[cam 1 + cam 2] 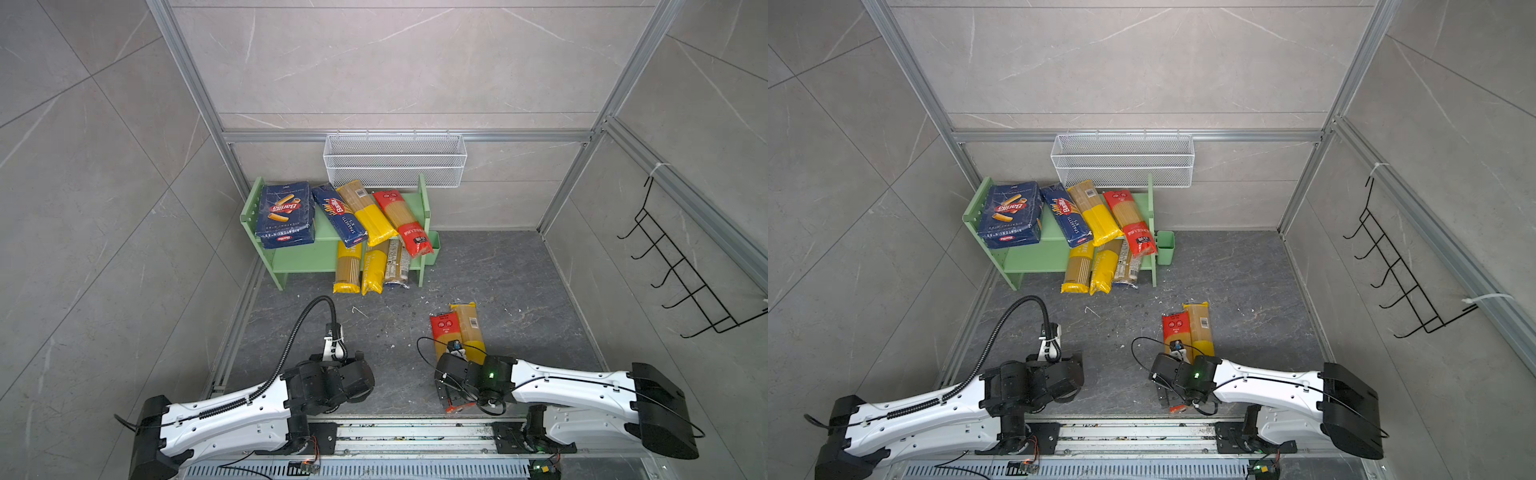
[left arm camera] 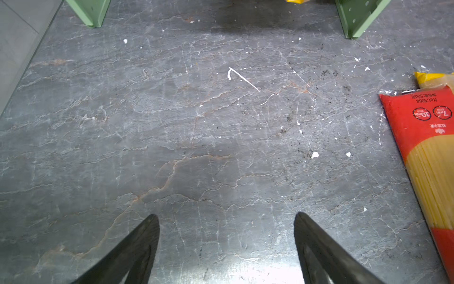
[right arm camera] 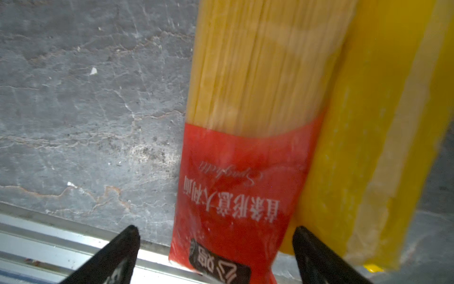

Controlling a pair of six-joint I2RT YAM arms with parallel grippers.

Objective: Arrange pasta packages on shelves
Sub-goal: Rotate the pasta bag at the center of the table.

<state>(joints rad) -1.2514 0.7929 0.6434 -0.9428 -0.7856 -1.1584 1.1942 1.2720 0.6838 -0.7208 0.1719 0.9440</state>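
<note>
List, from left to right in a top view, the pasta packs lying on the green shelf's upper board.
Dark blue Barilla rigatoni pack → dark blue Barilla spaghetti pack → yellow-ended spaghetti bag → red-ended spaghetti bag.

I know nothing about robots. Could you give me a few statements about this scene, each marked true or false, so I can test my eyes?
1. The white wire mesh basket on the back wall holds pasta. False: no pack is in it.
2. A red-ended clear spaghetti bag and a yellow-ended clear spaghetti bag lie side by side on the dark stone floor. True.
3. The left gripper grips a pack. False: its jaws stand open over bare floor.
4. The right gripper is open, lined up over the red-ended bag's end. True.
5. The dark blue Barilla boxes sit on the bottom board of the pale green shelf unit. False: they sit on the top board.
</note>
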